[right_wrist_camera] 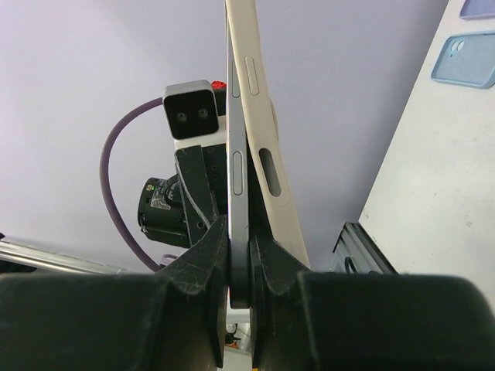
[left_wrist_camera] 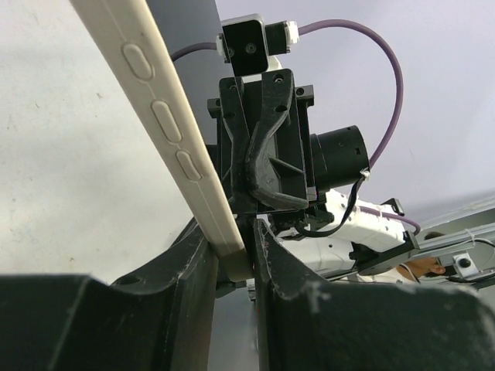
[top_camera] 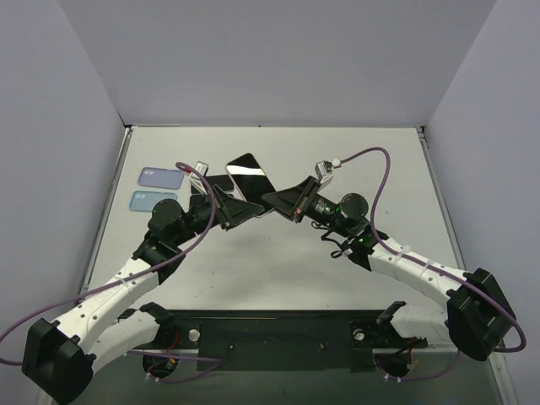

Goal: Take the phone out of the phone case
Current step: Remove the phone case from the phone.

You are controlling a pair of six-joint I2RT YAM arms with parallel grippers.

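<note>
Two spare cases lie flat on the far left of the white tabletop, a lilac case and just nearer the arms a light blue case, side by side but apart.

To their right, the left arm reaches in from the near left corner. Its left pincer is part open around the lower edge of the cream phone case. In the left wrist view that edge slants up and away to the left, with three oval button bumps along it.

In the middle of the overhead view the two arms meet tip to tip, left pincer facing right pincer, and hold the phone raised above the tabletop with its dark glossy screen tilted up.

On the right, the right arm comes in from the near right corner. The right wrist view shows the right pincer closed tight on the phone's thin dark edge. The phone looks nearly upright in that view. The cream phone case sits against its right side and leans away from it toward the bottom, so the two edges are parted there. How far the phone is out of the case cannot be told.
</note>
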